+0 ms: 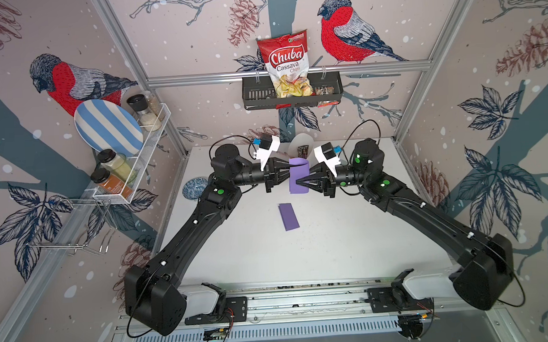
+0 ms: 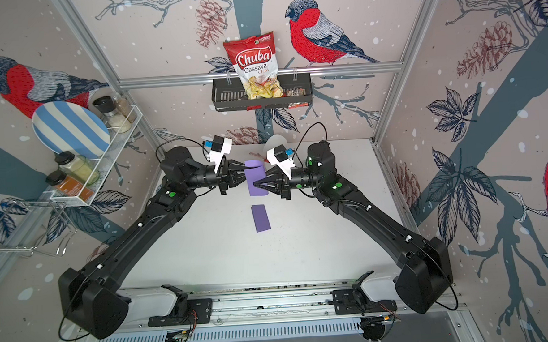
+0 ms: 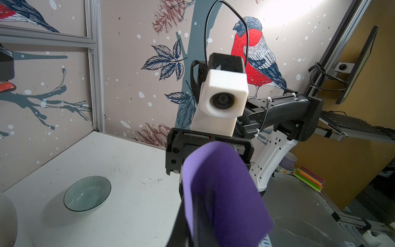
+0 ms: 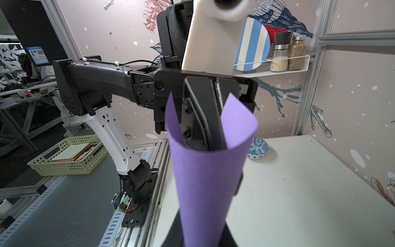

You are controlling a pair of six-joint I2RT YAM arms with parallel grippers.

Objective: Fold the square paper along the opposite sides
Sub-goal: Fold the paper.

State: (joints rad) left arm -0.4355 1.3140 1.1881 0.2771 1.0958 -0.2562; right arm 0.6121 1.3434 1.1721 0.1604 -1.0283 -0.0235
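A: Purple paper [image 1: 301,172], where was it?
B: Curled up in the air above the table [image 1: 350,238], between both arms.
A: Jaws?
B: We saw the left gripper [image 1: 289,167] fully closed, pinching its far edge; the right gripper [image 1: 300,183] nearly closed, not yet nipping the near part.
A: Else?
B: Darker folded strip [image 1: 288,216] lay flat on it, nearer the front.

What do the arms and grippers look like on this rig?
The left arm and right arm are matte black with white base links, green dots and white cable ties; a thin black cable loops over each wrist. The left gripper and right gripper are black, tapering to a point, each under a white camera housing with a blue connector.
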